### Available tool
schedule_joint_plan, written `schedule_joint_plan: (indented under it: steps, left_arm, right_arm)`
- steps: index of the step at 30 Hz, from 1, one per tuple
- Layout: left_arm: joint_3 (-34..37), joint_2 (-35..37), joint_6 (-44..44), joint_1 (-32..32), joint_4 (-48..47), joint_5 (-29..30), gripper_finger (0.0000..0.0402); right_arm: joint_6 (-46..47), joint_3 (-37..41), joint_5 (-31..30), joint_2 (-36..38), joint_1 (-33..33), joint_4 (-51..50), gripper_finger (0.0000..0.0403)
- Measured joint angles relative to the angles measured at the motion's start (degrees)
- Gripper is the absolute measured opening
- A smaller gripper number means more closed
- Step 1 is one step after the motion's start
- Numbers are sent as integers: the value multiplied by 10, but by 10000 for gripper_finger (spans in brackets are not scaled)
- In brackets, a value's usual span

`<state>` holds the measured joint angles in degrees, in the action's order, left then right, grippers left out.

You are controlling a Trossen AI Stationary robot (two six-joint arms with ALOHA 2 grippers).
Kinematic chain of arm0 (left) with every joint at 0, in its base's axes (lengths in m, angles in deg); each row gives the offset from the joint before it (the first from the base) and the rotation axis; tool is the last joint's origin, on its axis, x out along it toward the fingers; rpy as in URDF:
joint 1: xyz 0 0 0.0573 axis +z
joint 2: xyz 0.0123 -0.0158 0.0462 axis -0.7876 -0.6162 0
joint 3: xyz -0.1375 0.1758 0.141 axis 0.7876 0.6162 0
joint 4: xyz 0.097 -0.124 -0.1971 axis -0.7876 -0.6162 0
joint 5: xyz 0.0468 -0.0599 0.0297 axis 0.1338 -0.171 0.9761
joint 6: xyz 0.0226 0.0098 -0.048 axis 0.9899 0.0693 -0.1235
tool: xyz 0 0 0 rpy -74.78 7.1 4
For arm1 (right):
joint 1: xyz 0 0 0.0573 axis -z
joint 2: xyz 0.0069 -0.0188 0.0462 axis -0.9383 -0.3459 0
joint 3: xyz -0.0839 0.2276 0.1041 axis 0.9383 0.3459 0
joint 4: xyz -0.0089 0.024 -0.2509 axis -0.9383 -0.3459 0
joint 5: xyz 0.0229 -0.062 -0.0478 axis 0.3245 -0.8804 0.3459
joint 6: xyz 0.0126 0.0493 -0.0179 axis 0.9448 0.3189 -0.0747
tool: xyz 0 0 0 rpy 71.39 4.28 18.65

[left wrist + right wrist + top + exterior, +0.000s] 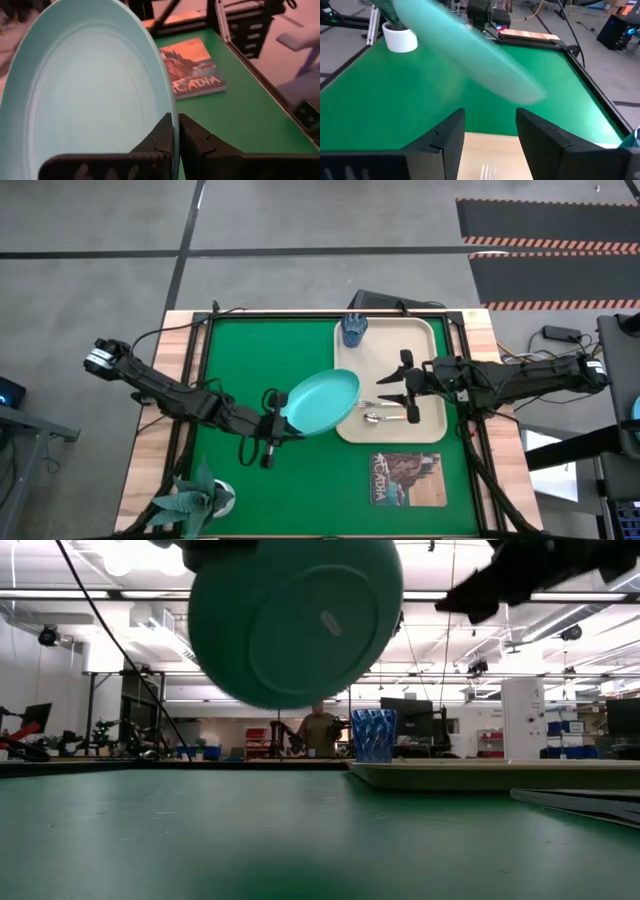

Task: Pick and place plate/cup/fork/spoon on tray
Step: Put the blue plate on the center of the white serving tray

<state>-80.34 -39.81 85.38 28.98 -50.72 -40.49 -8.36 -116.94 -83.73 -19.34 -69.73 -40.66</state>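
The left gripper's fingers pinch the rim of the plate, which overlaps the tray's left edge, while the right gripper hangs spread above the tray.

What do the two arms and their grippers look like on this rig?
Both arms are dark, slim and jointed, with black cables running along them. The left gripper has two black, blocky fingers with notched inner faces. The right gripper has broad, flat, angular black fingers. No markings are readable.
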Motion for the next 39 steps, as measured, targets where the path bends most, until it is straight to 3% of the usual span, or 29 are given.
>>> schedule_joint_plan:
  steps: [7, 15, 30, 39]
  left_arm:
    - [0, 0, -29, 0, -17, -9, 0]
    - [0, 1, -29, 0, -15, -11, 0]
    - [1, 1, -29, 0, -21, -11, 0]
    - [2, 1, -28, 0, -23, -11, 0]
  right_arm:
    - [-30, -78, 26, -22, -16, -39, 170]
    - [-50, -152, 48, -114, -17, -62, 177]
    - [-87, -392, 82, -300, -17, -297, 185]
    - [-108, -490, 188, -386, -16, -388, 183]
